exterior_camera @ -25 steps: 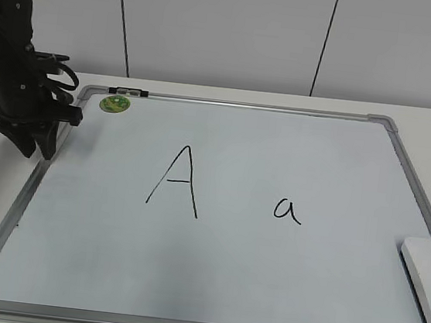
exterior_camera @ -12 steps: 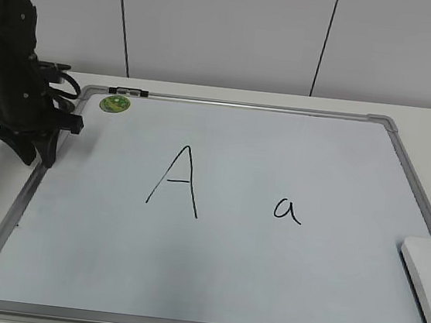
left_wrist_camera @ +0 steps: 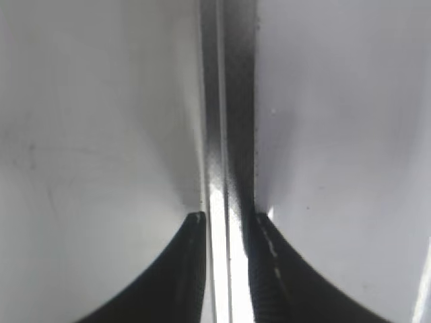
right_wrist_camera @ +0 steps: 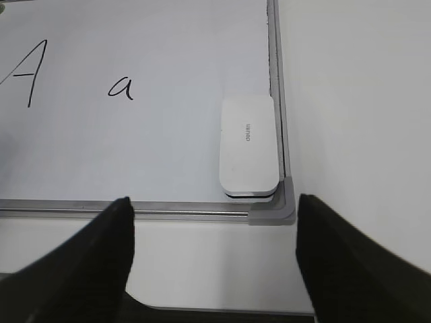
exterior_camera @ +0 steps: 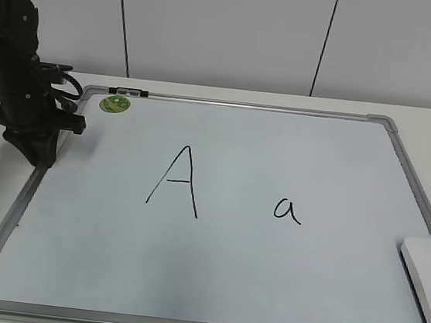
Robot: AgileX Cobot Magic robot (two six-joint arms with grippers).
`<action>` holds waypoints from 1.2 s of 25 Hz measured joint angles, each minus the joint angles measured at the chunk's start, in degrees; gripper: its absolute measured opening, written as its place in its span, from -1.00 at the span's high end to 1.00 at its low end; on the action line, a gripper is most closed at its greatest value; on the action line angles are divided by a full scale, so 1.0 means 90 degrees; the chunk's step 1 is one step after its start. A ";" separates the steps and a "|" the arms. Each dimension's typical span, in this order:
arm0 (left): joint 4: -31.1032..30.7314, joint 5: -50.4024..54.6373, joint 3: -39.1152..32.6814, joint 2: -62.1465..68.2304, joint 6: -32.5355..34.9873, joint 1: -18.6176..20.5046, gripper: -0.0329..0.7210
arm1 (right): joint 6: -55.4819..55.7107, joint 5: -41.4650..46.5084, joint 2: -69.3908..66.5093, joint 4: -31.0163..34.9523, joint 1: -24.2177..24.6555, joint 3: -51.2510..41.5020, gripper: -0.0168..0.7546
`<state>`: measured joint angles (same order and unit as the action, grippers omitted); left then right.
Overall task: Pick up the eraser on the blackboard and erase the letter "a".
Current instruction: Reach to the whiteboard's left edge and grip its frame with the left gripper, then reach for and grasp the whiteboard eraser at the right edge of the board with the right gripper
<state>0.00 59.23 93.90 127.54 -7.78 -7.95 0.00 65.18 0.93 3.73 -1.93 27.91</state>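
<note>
The left claw point(exterior_camera: 35, 155) has sunk lower onto the blackboard's point(exterior_camera: 209, 285) left frame; its tips now straddle the rail, nearly closed around it, likely to pin the board. The right claw point(right_wrist_camera: 212, 222) hangs wide open and empty, short of the eraser point(right_wrist_camera: 248, 145) in the board's corner. The "a" point(exterior_camera: 288, 210) is untouched.

The large white rectangular blackboard point(exterior_camera: 265, 276) has a smooth, faintly glossy writing face inside a brushed grey metal frame with matt grey plastic corners. Between the fingers of the left black tool point(left_wrist_camera: 225, 222) that frame rail shines brightly. The fingers point(left_wrist_camera: 269, 269) look like matt ribbed black plastic. Ahead of the right tool point(right_wrist_camera: 212, 215), the white rounded-rectangle plastic eraser point(right_wrist_camera: 249, 145) looks smooth and satiny. The white tabletop point(right_wrist_camera: 350, 101) is matt.
</note>
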 joint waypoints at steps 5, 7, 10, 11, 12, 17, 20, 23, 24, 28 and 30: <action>0.0000 -0.0015 0.0000 0.0000 0.0000 0.0000 0.79 | 0.0000 0.0000 0.0000 0.0000 0.0000 0.0000 -0.48; 0.0000 -0.0015 0.0000 0.0000 -0.0020 0.0000 0.81 | 0.0000 0.0000 0.0000 0.0000 0.0000 0.0000 -0.48; 0.0000 -0.0015 0.0000 0.0000 -0.0030 0.0000 0.81 | 0.0000 0.0000 0.0000 0.0000 0.0000 0.0000 -0.48; 0.0000 -0.0015 0.0000 0.0000 -0.0030 0.0000 0.81 | 0.0000 0.0000 -0.0030 0.0000 0.0000 0.0014 -0.48; 0.0000 -0.0015 0.0000 0.0000 -0.0030 0.0000 0.81 | 0.0000 0.0000 -0.0167 0.0000 0.0000 0.0054 -0.48; 0.0000 -0.0015 0.0000 0.0000 -0.0044 0.0000 0.81 | -0.0034 0.0000 -0.1967 -0.0096 0.0000 0.0506 -0.48; 0.0000 -0.0015 0.0000 0.0000 -0.0044 0.0000 0.81 | -0.0034 -0.0016 -0.3341 -0.0172 -0.0119 0.0919 -0.48; 0.0000 -0.0020 0.0000 0.0000 -0.0044 0.0000 0.80 | -0.0034 -0.0016 -0.4331 -0.0195 -0.0180 0.1247 -0.48; 0.0000 -0.0020 0.0000 0.0000 -0.0044 0.0000 0.80 | -0.0034 -0.0016 -0.4748 -0.0210 -0.0192 0.1383 -0.48; 0.0000 -0.0030 0.0000 0.0000 -0.0044 0.0000 0.80 | -0.0034 -0.0088 -0.5848 -0.0210 -0.0192 0.1622 -0.53; 0.0000 -0.0030 0.0000 0.0000 -0.0044 0.0000 0.80 | -0.0044 -0.0230 -0.6324 -0.0210 -0.0192 0.1705 -0.65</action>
<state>0.00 58.96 93.90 127.54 -8.17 -7.95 -0.39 63.12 -55.99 1.85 -3.66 43.25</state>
